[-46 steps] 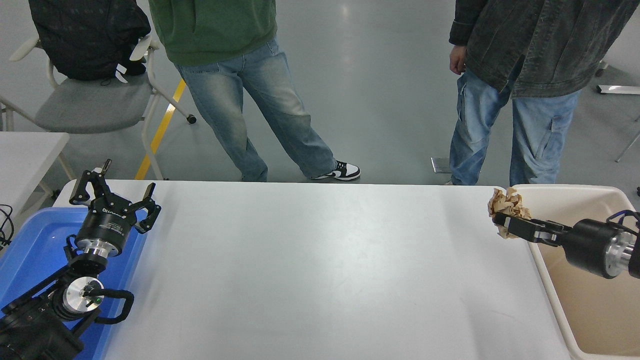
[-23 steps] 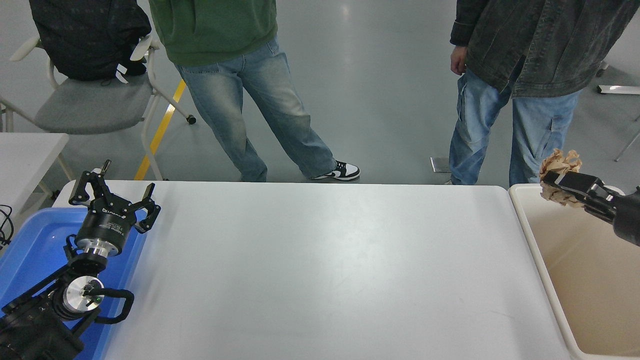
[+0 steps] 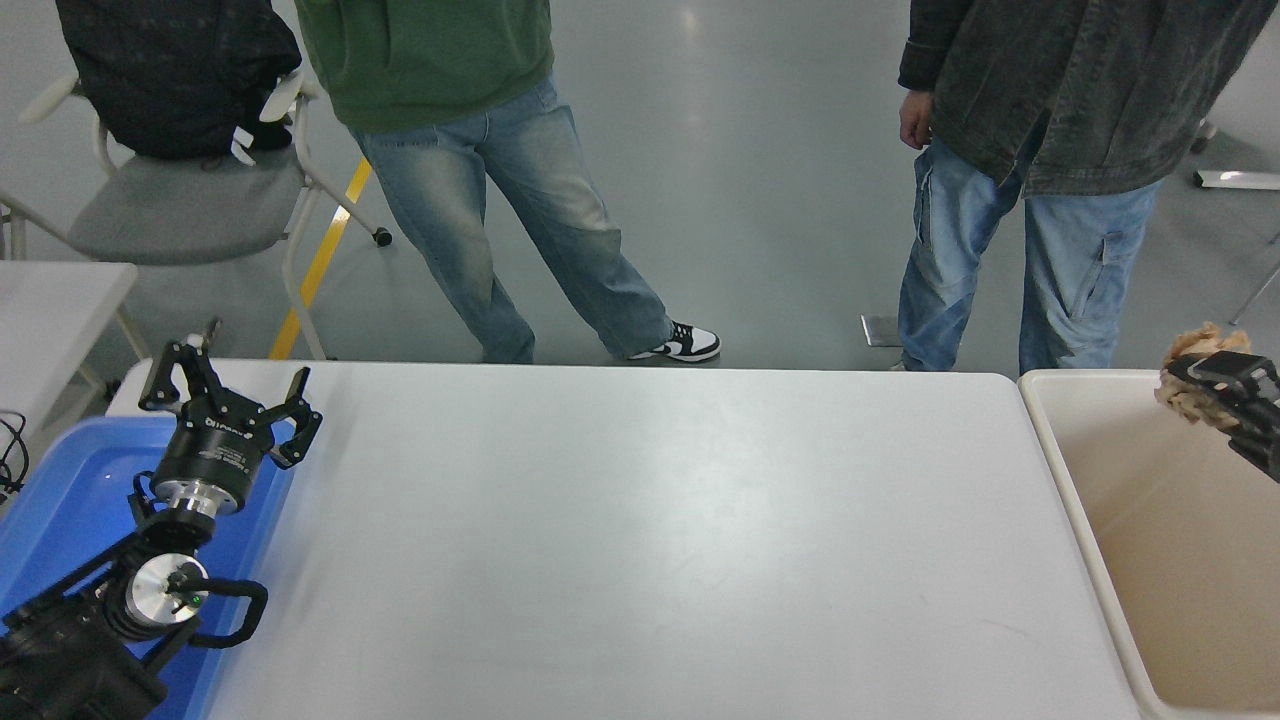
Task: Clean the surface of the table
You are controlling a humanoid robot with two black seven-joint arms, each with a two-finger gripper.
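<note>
The table surface point(image 3: 640, 540) is a wide plain white tabletop that fills the middle of the head view, with nothing lying on it. My right gripper point(image 3: 1200, 385) comes in at the right edge, shut on a crumpled ball of brown paper point(image 3: 1190, 385). It holds the paper in the air over the far end of the beige bin point(image 3: 1060, 470). My left gripper point(image 3: 228, 385) is parked at the lower left over the blue tray, its fingers spread open and empty.
The beige plastic bin stands against the table's right end. A blue tray point(image 3: 60, 500) lies under my left arm. Two people stand beyond the far edge, one in a green top point(image 3: 430, 50), one in a dark jacket point(image 3: 1070, 80). A chair point(image 3: 170, 200) stands at the far left.
My right gripper has carried the paper ball to the right, off the table's right end, and out over the bin. The left arm has not moved.
</note>
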